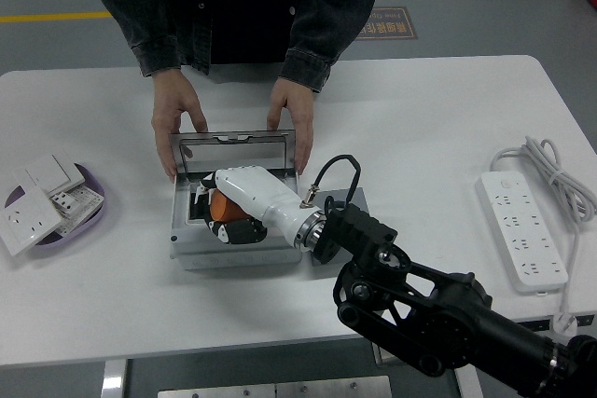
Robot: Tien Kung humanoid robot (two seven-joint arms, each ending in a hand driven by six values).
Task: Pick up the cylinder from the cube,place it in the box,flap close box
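Down inside the open grey box [187, 247], the robot's right hand [235, 212] is curled around the orange cylinder [220, 206], which sits low in the box's cavity with the fingers [224, 230] wrapped about it. That white-shelled hand comes off a black arm [420, 309] reaching in from the near right. The dark cube [350, 200] stands just right of the box, mostly hidden behind the wrist.

At the far side a person in a dark jacket leans over the table [448, 118]; the person's hands [177, 123] rest at the two far corners of the box's raised lid [233, 148], one on each side, touching its frame.

At the left edge a purple dish [93, 200] holds white wall switches and sockets [42, 195]. On the right lies a white power strip [524, 230] with its coiled cable. Beyond the table a floor sign [387, 23] carries writing too small to read.
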